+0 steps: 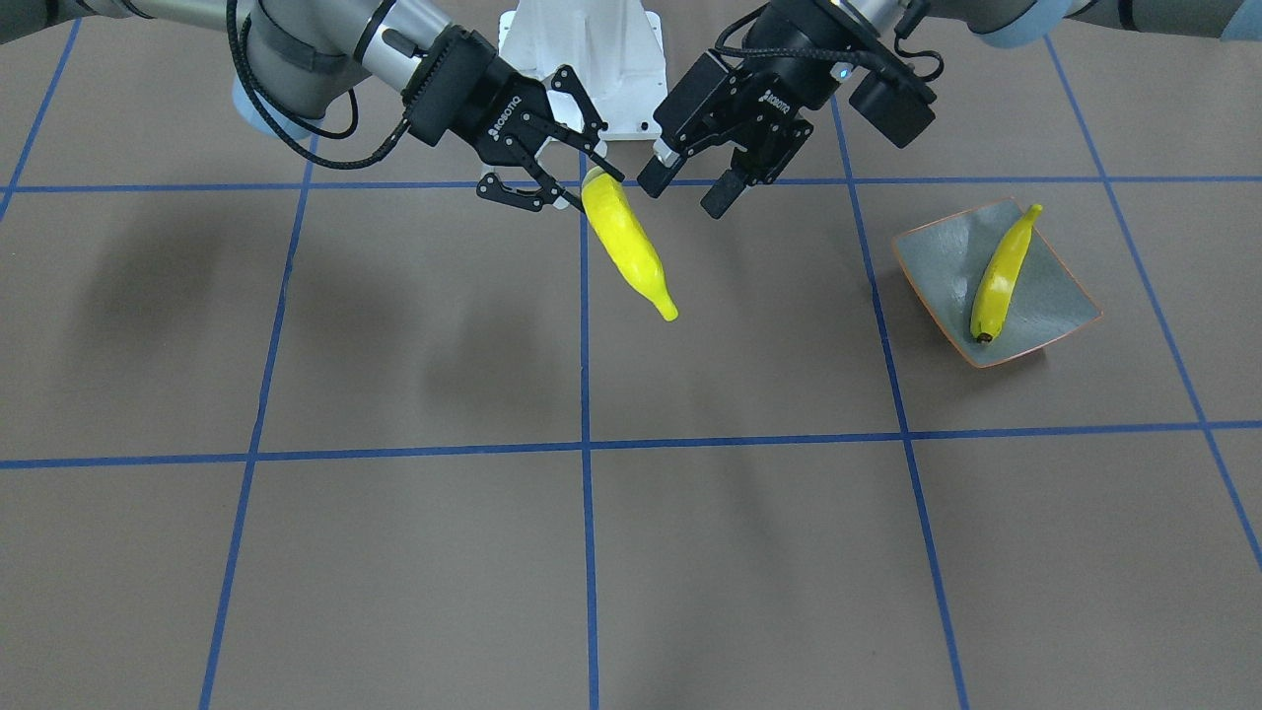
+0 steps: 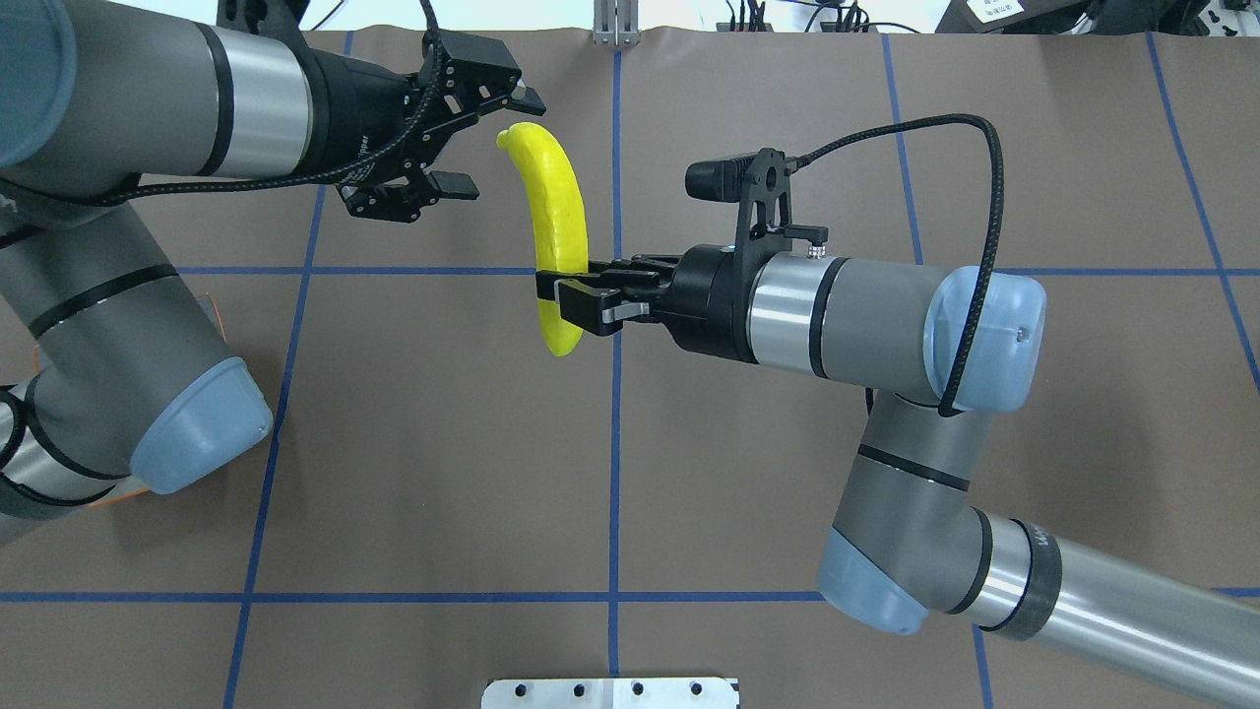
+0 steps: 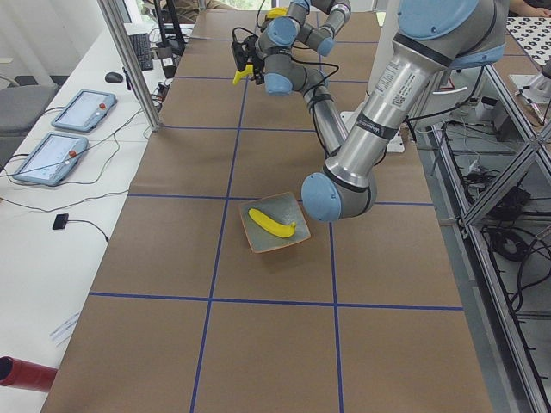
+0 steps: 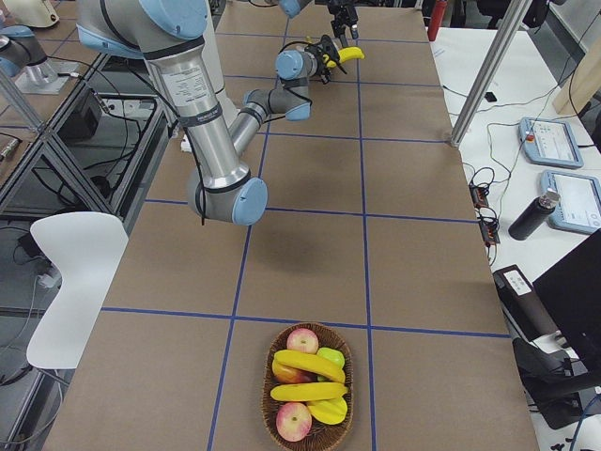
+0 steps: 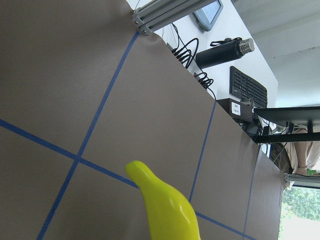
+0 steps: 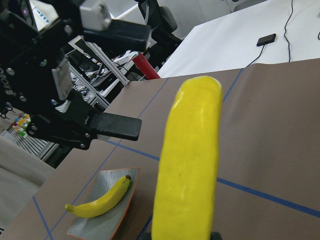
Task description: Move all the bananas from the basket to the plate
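My right gripper [image 2: 569, 300] is shut on a yellow banana [image 2: 553, 226] near its robot-side end and holds it in the air over the table's middle. The left gripper [image 2: 487, 143] stands open just beside that banana's far tip, not touching it; both of its fingers [image 6: 112, 127] show in the right wrist view. In the front view the held banana [image 1: 631, 251] hangs between the right gripper [image 1: 590, 185] and the left gripper [image 1: 690, 182]. The grey-blue plate [image 1: 1055, 296] holds one banana [image 1: 1001, 276]. Far off, the basket [image 4: 272, 413] holds two bananas [image 4: 310, 365] among apples.
A white mount [image 1: 582, 59] stands at the robot's base. Tablets [image 3: 82, 107] and a red cylinder [image 3: 26, 374] lie on the side bench. A dark bottle [image 4: 531, 216] and a white chair [image 4: 75, 272] are beside the table.
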